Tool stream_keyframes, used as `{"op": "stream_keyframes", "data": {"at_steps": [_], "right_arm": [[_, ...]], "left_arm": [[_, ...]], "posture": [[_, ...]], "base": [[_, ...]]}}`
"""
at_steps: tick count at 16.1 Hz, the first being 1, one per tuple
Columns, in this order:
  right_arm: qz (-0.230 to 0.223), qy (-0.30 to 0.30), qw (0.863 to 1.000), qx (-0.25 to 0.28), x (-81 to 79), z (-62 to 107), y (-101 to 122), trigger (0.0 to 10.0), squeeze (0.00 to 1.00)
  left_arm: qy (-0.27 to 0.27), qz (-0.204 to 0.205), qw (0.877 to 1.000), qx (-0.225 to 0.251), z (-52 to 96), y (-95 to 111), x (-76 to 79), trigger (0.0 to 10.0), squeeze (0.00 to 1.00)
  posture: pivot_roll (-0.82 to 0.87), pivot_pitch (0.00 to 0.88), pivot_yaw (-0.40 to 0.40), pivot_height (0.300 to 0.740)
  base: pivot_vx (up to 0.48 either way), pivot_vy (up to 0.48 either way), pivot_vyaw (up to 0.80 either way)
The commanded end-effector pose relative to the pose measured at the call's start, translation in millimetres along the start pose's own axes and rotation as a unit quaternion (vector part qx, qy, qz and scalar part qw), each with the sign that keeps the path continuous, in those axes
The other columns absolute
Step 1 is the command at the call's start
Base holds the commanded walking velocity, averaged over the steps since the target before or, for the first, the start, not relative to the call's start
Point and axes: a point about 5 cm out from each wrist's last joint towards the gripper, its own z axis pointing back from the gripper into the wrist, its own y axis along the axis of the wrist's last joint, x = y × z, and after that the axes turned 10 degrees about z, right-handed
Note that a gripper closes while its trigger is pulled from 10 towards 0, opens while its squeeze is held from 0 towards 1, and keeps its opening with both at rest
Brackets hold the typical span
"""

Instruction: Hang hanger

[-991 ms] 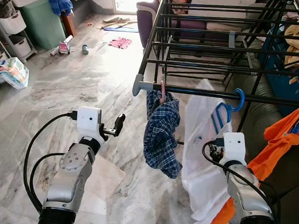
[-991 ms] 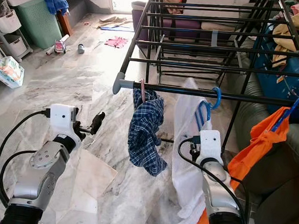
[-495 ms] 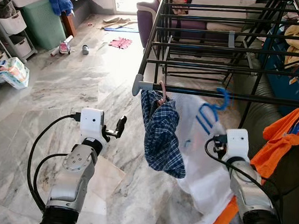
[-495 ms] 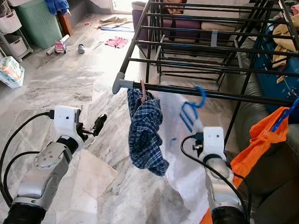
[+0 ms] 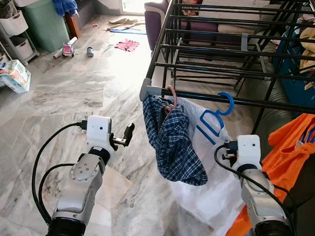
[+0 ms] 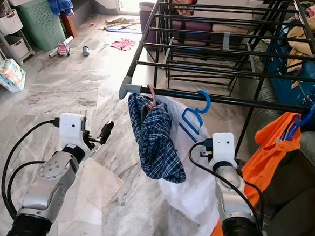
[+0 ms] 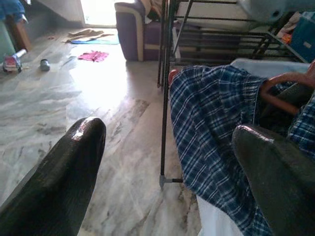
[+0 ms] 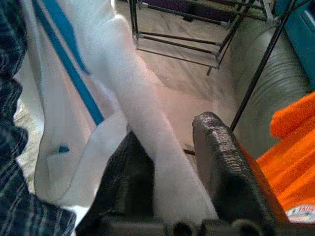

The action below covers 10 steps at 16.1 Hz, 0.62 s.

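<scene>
Cloth (image 8: pixel 147 142) hangs loose between the right gripper's (image 8: pixel 170 189) parted jaws; the hanger (image 5: pixel 216 118) hook is settled over the rail (image 5: pixel 266 103), left gripper (image 7: pixel 167 167) kept parted

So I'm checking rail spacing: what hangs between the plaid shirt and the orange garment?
In the left eye view, the blue hanger with the white garment hangs between the plaid shirt and the orange garment.
</scene>
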Motion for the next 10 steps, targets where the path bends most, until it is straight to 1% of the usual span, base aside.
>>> {"op": "stream_keyframes", "data": {"at_steps": [1,2,3,6,9,10], "right_arm": [[-0.018,-0.016,1.000,-0.017,-2.5,2.6,-5.9,0.0,0.00],[-0.034,-0.036,0.998,-0.026,-1.3,3.7,-7.7,0.0,0.00],[-0.050,-0.050,0.997,-0.028,-0.7,5.8,-8.2,0.0,0.00],[-0.048,-0.059,0.997,-0.018,-5.6,14.3,-7.4,0.0,0.00],[-0.043,-0.061,0.997,-0.024,-10.9,19.3,-11.8,0.0,0.00],[-0.042,-0.062,0.997,-0.023,-10.8,19.3,-10.7,1.6,0.00]], "left_arm": [[0.004,-0.007,1.000,0.004,-1.6,1.8,-2.7,10.0,0.00],[0.002,-0.006,1.000,0.004,-2.8,2.3,-1.9,10.0,0.00],[-0.001,-0.005,1.000,0.006,-3.2,2.7,-0.8,10.0,0.00],[-0.001,-0.006,1.000,0.006,-3.0,2.8,-1.8,10.0,0.00],[-0.005,-0.008,1.000,0.000,-1.4,0.3,-1.2,10.0,0.00],[-0.005,-0.008,1.000,0.000,-1.2,0.3,-1.4,10.0,0.00]], "posture": [[-0.07,0.026,0.036,0.740],[-0.07,0.040,0.038,0.740],[-0.07,0.031,0.037,0.740],[-0.08,0.035,0.041,0.740],[-0.07,0.042,0.048,0.740],[-0.07,0.042,0.049,0.740]], "base": [[0.000,0.000,0.00],[0.000,0.000,0.00],[0.000,0.000,0.00],[0.000,0.000,0.00],[0.000,0.000,0.00],[0.000,0.000,0.00]]}}
